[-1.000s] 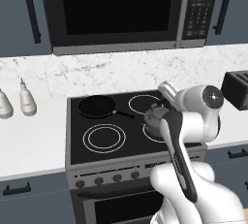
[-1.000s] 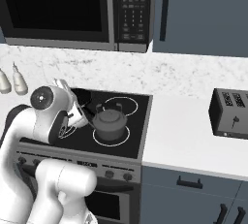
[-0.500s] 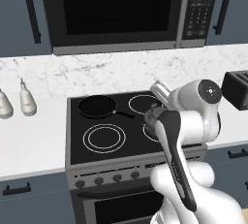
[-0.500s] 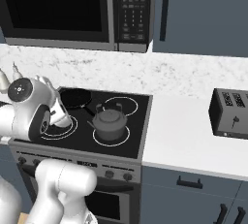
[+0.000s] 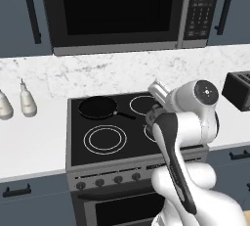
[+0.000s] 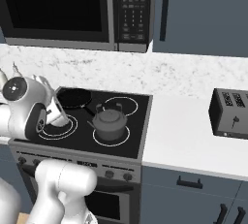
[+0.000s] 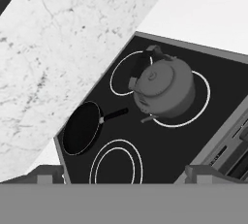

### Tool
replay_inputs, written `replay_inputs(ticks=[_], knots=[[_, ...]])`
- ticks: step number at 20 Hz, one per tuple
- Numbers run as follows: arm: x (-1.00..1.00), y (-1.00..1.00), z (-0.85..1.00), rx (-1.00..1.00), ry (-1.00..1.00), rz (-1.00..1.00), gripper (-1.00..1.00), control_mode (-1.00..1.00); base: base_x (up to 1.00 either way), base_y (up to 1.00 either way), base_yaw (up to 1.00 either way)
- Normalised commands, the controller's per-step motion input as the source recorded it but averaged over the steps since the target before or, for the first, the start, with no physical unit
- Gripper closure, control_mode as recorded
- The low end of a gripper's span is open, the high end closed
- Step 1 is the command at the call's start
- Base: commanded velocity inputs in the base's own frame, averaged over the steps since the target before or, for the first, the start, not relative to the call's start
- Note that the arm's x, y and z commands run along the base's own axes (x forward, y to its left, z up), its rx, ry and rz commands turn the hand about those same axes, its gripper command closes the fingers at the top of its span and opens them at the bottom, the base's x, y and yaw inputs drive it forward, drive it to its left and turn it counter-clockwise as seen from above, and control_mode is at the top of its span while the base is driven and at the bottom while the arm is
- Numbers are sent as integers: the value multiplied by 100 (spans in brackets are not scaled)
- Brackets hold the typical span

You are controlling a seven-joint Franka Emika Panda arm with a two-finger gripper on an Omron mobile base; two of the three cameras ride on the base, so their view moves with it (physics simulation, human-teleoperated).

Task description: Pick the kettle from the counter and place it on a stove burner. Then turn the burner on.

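Observation:
The dark grey kettle [image 6: 110, 123] stands upright on the stove's front right burner [image 6: 124, 140], free of the gripper. From above, the kettle [image 7: 164, 89] shows its knobbed lid and arched handle inside the burner ring. My gripper [image 6: 58, 115] hovers over the left side of the stove, well apart from the kettle. Its fingertips [image 7: 46, 173] sit wide apart, so my gripper [image 7: 123, 174] is open and empty. In the left base view my arm hides the kettle. The white counter [image 6: 189, 136] runs on both sides of the stove.
A black frying pan [image 5: 97, 106] lies on the back left burner. Stove knobs [image 5: 107, 181] line the front panel. A toaster [image 6: 231, 113] stands on the right counter and two bottles [image 5: 27, 103] on the left. A microwave [image 5: 117, 10] hangs overhead.
The hand has drawn back leftward and upward from the kettle, which stays put on the front right burner. The arm's upper joints have swung as well.

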Motion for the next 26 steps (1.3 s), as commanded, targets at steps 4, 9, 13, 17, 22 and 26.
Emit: replay_inputs(ticks=[4, 9, 13, 17, 22, 26], knots=[[1, -50, 0, 0, 0, 7, -100, -100, 0, 0, 0], [0, -1, 0, 0, 0, 0, -100, -100, 0, 0, 0], [-1, 1, 0, 0, -1, 0, -100, -100, 0, 0, 0], [-6, 16, 0, 0, -1, 0, -100, 100, -8, 31, 0], [0, 0, 0, 0, 0, 0, -100, 100, -2, 96, 0], [0, 0, 0, 0, 0, 0, -100, 100, 0, 99, 0]])
